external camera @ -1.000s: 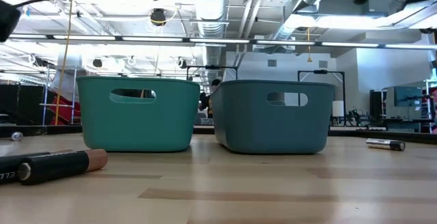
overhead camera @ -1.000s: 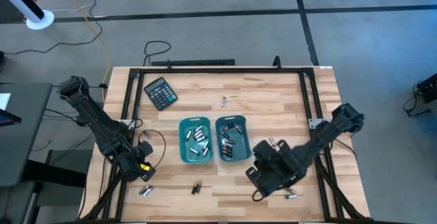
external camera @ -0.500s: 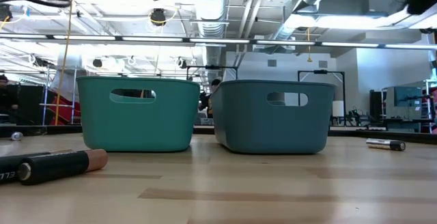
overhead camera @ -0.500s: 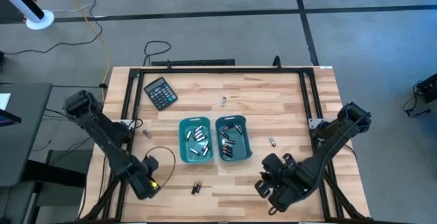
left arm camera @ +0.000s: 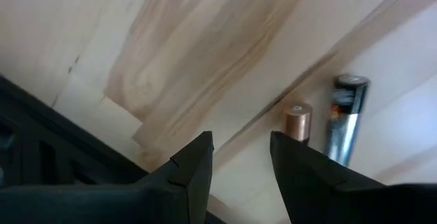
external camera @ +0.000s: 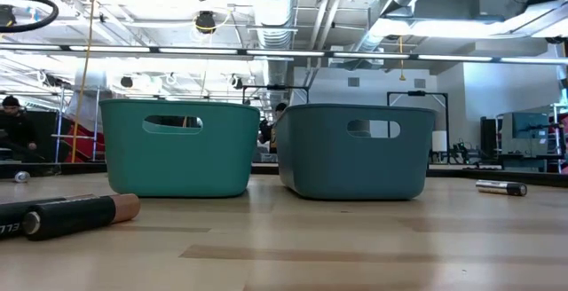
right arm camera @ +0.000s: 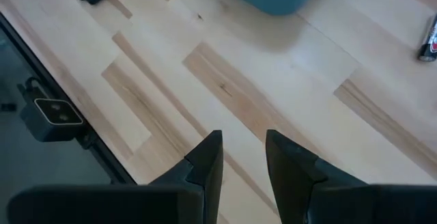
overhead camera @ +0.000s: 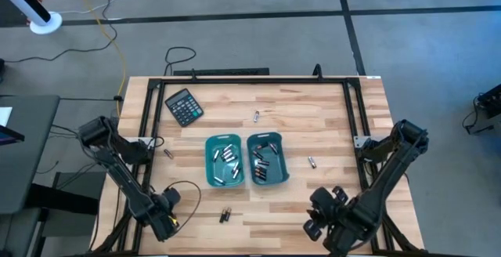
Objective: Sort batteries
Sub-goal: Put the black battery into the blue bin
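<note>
Two teal bins [overhead camera: 225, 161] [overhead camera: 266, 160] stand side by side mid-table, each with several batteries inside. Loose batteries lie flat on the wood: one far of the bins [overhead camera: 256, 116], one left of them [overhead camera: 167, 153], one right of them [overhead camera: 311, 162], and a dark pair [overhead camera: 224, 215] near the front edge. My left gripper [overhead camera: 162, 223] hangs open at the front left corner, pointing down; two batteries [left arm camera: 298, 121] [left arm camera: 345, 115] lie just beside its fingers [left arm camera: 240, 145]. My right gripper [overhead camera: 330, 224] is open over bare wood at the front right [right arm camera: 242, 145].
A black calculator [overhead camera: 184, 106] lies at the far left. A black frame [overhead camera: 235, 81] runs around the tabletop, and its rail shows beside my left gripper [left arm camera: 41, 156]. In the low view a dark copper-ended battery [external camera: 75, 215] lies close by and another [external camera: 501, 186] sits to the right.
Both grippers have moved toward the table's near edge and come down a little, the left toward the front left corner, the right toward the front right. The loose batteries left and right of the bins, covered by the arms before, now show. No battery has moved.
</note>
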Controlling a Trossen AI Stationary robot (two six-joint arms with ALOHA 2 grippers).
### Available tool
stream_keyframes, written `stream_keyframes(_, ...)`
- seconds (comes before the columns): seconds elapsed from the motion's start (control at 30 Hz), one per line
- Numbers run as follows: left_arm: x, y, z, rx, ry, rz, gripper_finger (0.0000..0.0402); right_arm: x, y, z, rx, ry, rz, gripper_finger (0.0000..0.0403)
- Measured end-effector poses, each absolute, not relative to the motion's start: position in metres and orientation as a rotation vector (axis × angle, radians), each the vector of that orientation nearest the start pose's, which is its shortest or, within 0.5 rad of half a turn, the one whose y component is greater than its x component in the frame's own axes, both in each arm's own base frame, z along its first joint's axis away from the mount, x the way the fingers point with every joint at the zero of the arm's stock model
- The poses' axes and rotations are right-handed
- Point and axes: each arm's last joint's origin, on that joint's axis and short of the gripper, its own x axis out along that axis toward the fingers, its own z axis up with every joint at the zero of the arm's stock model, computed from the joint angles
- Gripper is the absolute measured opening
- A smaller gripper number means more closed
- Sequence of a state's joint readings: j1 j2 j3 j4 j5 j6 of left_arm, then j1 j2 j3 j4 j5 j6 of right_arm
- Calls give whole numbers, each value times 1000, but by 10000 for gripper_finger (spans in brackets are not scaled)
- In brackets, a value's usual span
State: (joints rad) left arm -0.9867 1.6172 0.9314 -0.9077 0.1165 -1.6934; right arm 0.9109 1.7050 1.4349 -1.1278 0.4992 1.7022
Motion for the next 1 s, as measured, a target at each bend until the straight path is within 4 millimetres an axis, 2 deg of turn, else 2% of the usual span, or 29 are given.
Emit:
stream_keyframes(0.23, 139, -215, 165, -599, 1598, 624, 142, 208, 249, 266, 621, 942, -559, 127)
stream_keyframes(0.5, 148, -229, 184, -654, 1529, 545, 142, 208, 249, 266, 619, 942, -558, 127)
stream_keyframes(1.0, 143, -229, 169, -654, 1531, 532, 142, 208, 249, 266, 605, 946, -551, 127)
